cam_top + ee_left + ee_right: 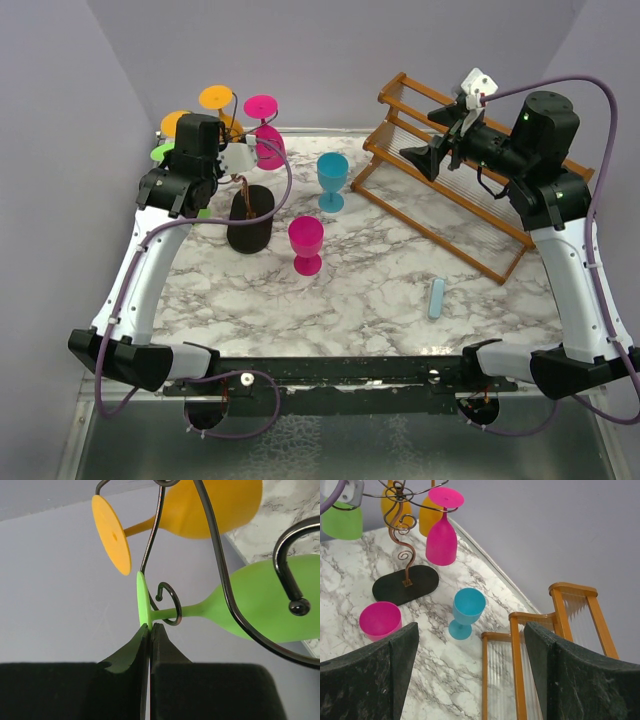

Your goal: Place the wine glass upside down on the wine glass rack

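The wine glass rack [250,228] is a dark wire tree on a black oval base at the back left. A green wine glass [265,605] hangs upside down, its stem lying in a curled wire arm [168,605]. My left gripper [150,626] is shut on the rim of its foot [142,597]; from above, the left gripper [178,152] is mostly hidden under the wrist. Two orange glasses [215,97] and a pink one [441,540] also hang from the rack [402,530]. My right gripper [471,645] is open and holds nothing, raised over the wooden rack.
A blue glass [332,180] and a pink glass [306,243] stand upright on the marble table [360,300]. A brown wooden slatted rack [450,185] fills the back right. A small pale blue bar [436,297] lies near the front right.
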{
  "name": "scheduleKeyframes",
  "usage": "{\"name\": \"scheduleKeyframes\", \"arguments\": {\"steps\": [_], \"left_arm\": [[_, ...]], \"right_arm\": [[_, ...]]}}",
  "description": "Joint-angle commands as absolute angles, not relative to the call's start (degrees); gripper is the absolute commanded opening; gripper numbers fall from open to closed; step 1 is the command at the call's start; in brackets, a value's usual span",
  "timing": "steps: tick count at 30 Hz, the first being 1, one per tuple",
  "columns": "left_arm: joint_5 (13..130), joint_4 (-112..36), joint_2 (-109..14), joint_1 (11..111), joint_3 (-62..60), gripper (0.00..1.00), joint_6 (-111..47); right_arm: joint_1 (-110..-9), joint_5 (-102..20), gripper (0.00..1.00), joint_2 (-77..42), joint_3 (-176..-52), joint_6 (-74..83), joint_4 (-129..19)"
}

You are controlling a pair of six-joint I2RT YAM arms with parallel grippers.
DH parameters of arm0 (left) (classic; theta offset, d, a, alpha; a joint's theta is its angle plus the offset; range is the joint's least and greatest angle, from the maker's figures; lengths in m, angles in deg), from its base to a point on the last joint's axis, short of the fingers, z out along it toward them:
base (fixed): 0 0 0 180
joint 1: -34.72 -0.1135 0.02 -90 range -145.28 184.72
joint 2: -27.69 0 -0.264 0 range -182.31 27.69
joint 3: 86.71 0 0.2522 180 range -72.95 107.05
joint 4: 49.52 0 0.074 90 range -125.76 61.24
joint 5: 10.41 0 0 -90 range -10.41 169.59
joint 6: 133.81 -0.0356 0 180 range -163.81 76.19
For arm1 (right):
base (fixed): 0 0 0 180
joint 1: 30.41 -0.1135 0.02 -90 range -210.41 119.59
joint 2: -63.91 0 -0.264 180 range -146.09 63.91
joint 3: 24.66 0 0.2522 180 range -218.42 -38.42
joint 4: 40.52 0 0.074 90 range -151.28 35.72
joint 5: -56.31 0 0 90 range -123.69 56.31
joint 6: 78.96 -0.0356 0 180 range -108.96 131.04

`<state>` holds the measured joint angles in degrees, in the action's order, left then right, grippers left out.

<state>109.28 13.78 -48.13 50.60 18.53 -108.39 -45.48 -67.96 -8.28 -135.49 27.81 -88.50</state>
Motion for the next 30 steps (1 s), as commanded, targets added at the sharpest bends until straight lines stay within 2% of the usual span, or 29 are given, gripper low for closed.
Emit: {"name": "scheduleKeyframes", "arguments": {"steps": [1,30], "left_arm": [[107.67,15.28,-46.49,50.72,20.69,0.01,-107.03],[102.36,19.35,-45.61,52.16,20.53,0.01,-105.6]], "right_arm": [[-44.83,-69.63,0.86,-6.74,-135.01,27.3,-86.45],[-43.79,-70.85,0.87,-5.64,-133.8,26.7,-86.01]]}}
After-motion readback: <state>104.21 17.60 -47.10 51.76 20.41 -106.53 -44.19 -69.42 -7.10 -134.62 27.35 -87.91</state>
